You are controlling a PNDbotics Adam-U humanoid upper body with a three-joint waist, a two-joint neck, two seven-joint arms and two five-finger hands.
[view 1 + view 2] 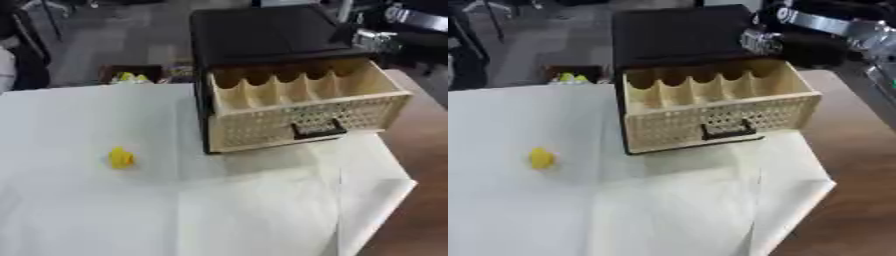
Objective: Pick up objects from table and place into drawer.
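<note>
One small yellow object lies on the white sheet covering the worktop, well left of the one black cabinet; its single cream drawer stands pulled open, with one dark handle; one arm shows at the upper right above the cabinet's right edge, much more of it in the right eye view; whether its fingers are open or curled I cannot tell; the yellow object lies far from them, down to the left.
</note>
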